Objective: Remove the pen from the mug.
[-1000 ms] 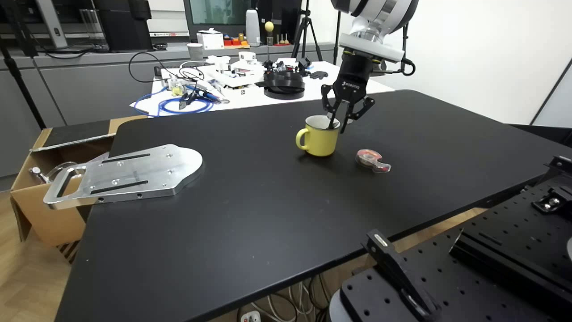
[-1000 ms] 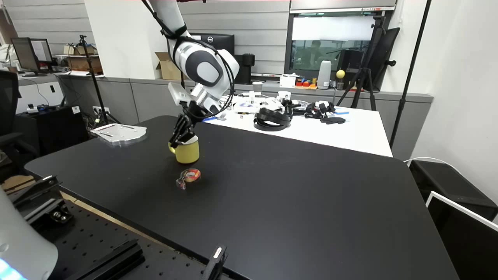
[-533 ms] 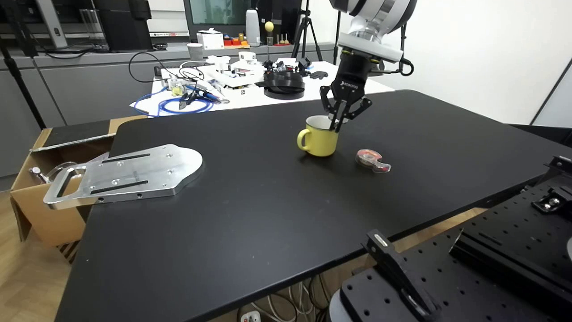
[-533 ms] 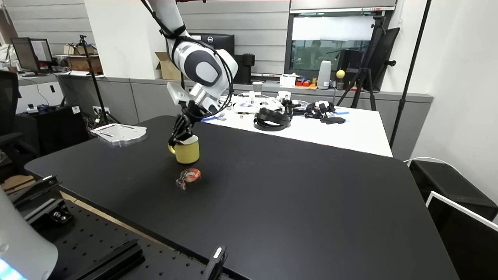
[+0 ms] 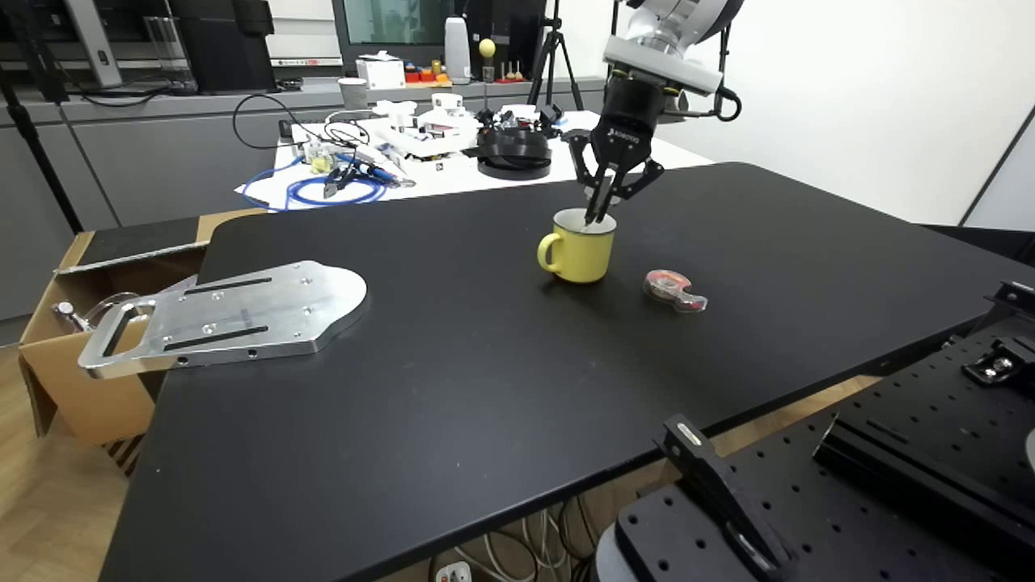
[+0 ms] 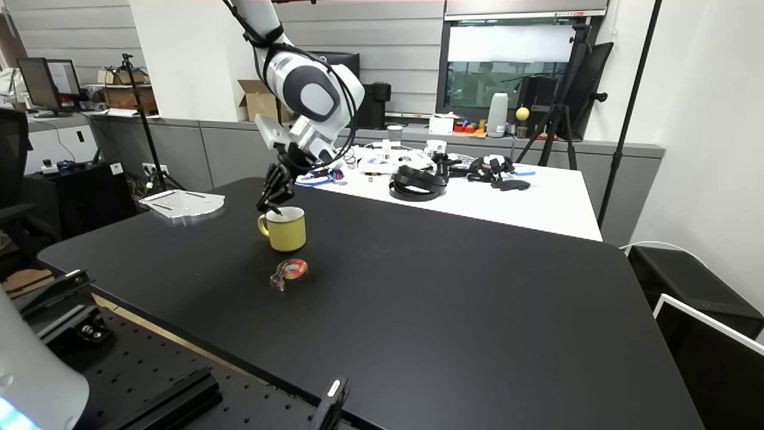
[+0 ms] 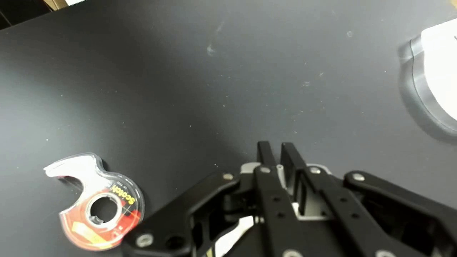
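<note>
Has risen toward eleven o'clock with gripper (image 5: 594, 219) pinched narrow, seemingly on pen (image 6: 278, 212); has yet to clear mug (image 5: 577, 257).

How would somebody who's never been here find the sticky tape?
Find the big black table, then the yellow mug on it. The sticky tape lies near the mug. It's low, see-through and red-orange, unlike the taller mug and the bigger silver metal plate.

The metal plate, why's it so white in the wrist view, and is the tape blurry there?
Wrist view: glare probably bleaches the metal plate; the tape is clear enough to read "Scotch". In an exterior view: the metal plate looks silvery.
</note>
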You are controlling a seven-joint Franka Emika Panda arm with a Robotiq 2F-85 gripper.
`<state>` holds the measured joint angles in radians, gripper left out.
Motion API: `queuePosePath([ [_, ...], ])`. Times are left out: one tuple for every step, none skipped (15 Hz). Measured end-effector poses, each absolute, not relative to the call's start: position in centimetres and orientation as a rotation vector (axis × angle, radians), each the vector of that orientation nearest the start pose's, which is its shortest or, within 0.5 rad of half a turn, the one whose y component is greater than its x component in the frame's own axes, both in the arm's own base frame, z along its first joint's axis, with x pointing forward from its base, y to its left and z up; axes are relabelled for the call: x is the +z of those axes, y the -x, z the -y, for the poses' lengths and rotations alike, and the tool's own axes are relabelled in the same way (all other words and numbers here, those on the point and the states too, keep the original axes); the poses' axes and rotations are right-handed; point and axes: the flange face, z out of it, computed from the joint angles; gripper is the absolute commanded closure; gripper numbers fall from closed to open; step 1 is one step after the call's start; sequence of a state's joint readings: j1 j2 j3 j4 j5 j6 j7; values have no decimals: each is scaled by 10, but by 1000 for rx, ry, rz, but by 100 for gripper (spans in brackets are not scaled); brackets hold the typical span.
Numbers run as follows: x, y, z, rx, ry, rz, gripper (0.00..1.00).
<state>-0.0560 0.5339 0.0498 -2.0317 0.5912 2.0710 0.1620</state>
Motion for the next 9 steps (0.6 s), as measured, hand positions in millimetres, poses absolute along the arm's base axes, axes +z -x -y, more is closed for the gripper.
queuePosePath([
  [162,-547,-28,700,2515,-756,97],
  [170,-550,-30,701,2512,-743,97],
  [178,-552,-33,704,2507,-730,97],
  [187,-554,-36,709,2501,-717,97],
  [196,-556,-40,712,2493,-704,97],
  [206,-557,-45,716,2485,-690,97],
  [215,-558,-49,718,2483,-674,97],
  [225,-559,-54,716,2485,-655,97],
  [235,-559,-59,711,2488,-635,97],
])
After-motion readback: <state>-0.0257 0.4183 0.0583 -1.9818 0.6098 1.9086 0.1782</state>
